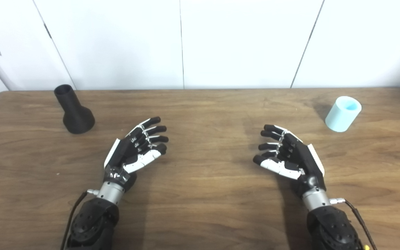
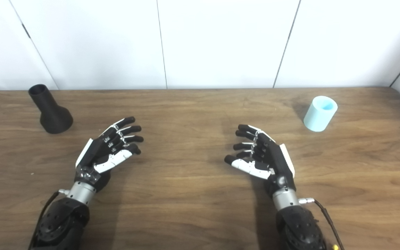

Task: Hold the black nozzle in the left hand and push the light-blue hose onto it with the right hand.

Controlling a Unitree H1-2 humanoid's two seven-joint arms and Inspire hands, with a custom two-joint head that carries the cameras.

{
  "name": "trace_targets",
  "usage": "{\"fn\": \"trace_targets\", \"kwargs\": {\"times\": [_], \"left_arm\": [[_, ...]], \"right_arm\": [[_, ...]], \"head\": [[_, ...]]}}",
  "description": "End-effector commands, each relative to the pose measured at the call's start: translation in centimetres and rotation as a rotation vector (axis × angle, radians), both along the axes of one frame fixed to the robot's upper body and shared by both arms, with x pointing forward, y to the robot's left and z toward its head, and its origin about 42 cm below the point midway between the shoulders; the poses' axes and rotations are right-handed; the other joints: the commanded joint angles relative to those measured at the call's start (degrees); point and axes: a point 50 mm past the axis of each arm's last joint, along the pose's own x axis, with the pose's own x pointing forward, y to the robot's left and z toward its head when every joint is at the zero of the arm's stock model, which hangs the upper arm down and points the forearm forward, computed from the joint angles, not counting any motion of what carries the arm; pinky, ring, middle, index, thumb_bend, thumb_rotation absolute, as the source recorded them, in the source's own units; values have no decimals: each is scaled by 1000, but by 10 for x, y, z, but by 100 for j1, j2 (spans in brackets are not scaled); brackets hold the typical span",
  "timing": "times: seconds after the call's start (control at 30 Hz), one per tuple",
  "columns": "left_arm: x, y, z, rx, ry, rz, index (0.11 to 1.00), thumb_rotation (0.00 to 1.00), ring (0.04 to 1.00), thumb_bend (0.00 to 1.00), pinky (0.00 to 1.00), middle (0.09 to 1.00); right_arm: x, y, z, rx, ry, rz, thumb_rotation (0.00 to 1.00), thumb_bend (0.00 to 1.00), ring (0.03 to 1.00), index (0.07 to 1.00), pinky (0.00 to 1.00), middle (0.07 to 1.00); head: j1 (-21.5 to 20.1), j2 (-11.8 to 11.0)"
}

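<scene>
Two black-and-white robot hands are hovering over the middle of a brown wood-grain bench (image 1: 200, 208), palms turned toward each other. The left robot hand (image 1: 135, 147) is holding nothing, its fingers (image 1: 153, 130) spread apart and pointing toward the far right. The right robot hand (image 1: 288, 152) is likewise holding nothing, its fingers (image 1: 269, 133) fanned out and pointing toward the far left. A clear stretch of wood is lying between the two.

The black plastic nozzle with a narrow round neck and a flared base (image 1: 74, 110) is standing upright on its wide end near the far left corner of the bench, its open mouth facing up. It is sitting well apart from the left robot hand, beyond it and to the left.

The short light-blue cylindrical hose piece (image 1: 343, 114) is standing on end near the far right side of the bench, its open top showing. It is well apart from the right robot hand, beyond it and to the right.

White wall panels (image 1: 241, 41) are running behind the far edge of the bench.
</scene>
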Motion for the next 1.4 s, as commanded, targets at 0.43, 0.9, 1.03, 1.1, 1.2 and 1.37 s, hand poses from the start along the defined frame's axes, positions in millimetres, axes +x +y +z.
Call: {"fn": "trace_targets", "kwargs": {"times": [0.43, 0.9, 1.03, 1.1, 1.2, 1.37], "left_arm": [[-11, 1, -21, -12, 51, 11, 765, 99, 645, 722, 504, 704], [-4, -30, -54, 17, 30, 18, 753, 143, 562, 738, 447, 635], [-1, -36, -53, 73, 2, 88, 754, 134, 577, 711, 456, 638], [-1, -39, -46, 143, -29, 170, 717, 35, 574, 613, 487, 632], [1, -41, -32, 226, -92, 328, 691, 2, 615, 568, 557, 668], [-2, -28, -2, 229, -154, 594, 755, 0, 688, 553, 584, 750]], "right_arm": [[5, 0, 14, -20, -83, -1, 49, 673, 606, 725, 516, 737], [8, -27, -7, 25, -85, 6, 6, 627, 599, 756, 518, 757], [7, -27, 1, 60, -88, 14, 0, 575, 610, 783, 497, 764], [8, -27, 4, 73, -98, 23, 0, 531, 612, 792, 476, 771], [7, -26, 10, 69, -89, 14, 0, 488, 620, 808, 463, 788], [7, -25, 15, 69, -95, 22, 0, 456, 627, 821, 443, 800]], "head": [[49, -98], [1962, -1359], [2120, -1396], [2151, -1401], [2171, -1402], [2206, -1383]]}}
